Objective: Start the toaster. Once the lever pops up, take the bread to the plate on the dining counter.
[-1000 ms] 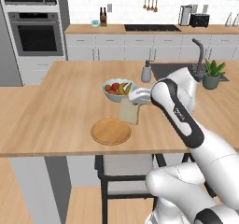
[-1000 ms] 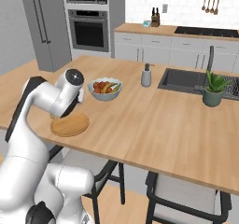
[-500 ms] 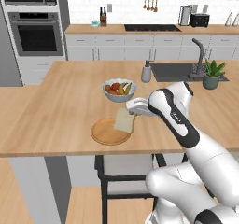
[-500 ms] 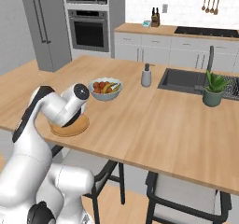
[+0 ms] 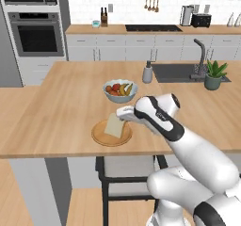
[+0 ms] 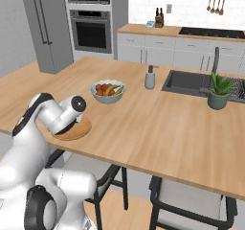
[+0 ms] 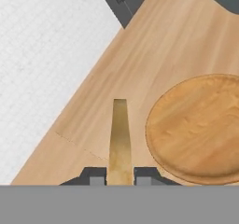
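1. The plate (image 5: 111, 134) lies flat near the near edge of the dining counter (image 5: 61, 112), left of the arm. Its wooden face is bare in the hand view, so I judge it is waiting to receive the slice.
2. The bread (image 5: 113, 125) hangs over the plate's right part in the left base view, tilted on edge rather than lying flat. From the hand view it shows as a thin tan strip (image 7: 120, 139) pointing away from the hand, beside the plate's rim rather than over its middle.
3. The gripper (image 5: 123, 114) has its jaws clenched on the bread, one finger (image 7: 95, 175) at each side of the slice's near end. Holding it by one edge keeps the slice clear of the worktop while it travels.
4. The fruit bowl (image 5: 120, 90) sits just beyond the plate, farther from the edge; the arm reaches in low from the right, seemingly to stay clear of it.
5. Far right, on the back worktop, stands the toaster (image 5: 202, 20), well apart from all this. To my eye only the set-down remains.
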{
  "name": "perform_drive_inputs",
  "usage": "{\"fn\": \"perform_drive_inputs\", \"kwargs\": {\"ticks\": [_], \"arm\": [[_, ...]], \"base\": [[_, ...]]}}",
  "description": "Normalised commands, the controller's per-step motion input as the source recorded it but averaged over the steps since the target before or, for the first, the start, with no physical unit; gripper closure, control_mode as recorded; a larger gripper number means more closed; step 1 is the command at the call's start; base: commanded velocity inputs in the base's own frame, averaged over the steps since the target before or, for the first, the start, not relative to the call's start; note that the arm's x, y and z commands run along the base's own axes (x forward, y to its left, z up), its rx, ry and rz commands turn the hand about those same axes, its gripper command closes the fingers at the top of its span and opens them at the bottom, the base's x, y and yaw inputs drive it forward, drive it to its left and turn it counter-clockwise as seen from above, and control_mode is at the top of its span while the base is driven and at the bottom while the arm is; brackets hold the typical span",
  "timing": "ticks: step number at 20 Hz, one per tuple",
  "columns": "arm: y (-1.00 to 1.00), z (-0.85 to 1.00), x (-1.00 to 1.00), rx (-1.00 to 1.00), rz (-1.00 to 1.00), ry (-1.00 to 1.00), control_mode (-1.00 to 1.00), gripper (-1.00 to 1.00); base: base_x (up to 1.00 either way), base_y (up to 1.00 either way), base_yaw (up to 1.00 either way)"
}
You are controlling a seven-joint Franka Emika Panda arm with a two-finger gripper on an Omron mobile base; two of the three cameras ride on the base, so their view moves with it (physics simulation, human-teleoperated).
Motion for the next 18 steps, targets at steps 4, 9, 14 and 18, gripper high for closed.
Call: {"fn": "perform_drive_inputs", "kwargs": {"ticks": [4,9,14,18], "arm": [[0.06,-0.23,0.55,0.0,0.0,0.0,-1.0,1.0],[0.0,-0.25,0.4,0.0,0.0,0.0,-1.0,1.0],[0.0,-0.25,0.17,-0.02,0.0,0.0,-1.0,1.0],[0.0,-0.25,0.16,-0.03,0.0,0.0,-1.0,1.0]], "base": [[0.0,0.0,0.0],[0.0,0.0,0.0],[0.0,0.0,0.0],[0.0,0.0,0.0]]}}
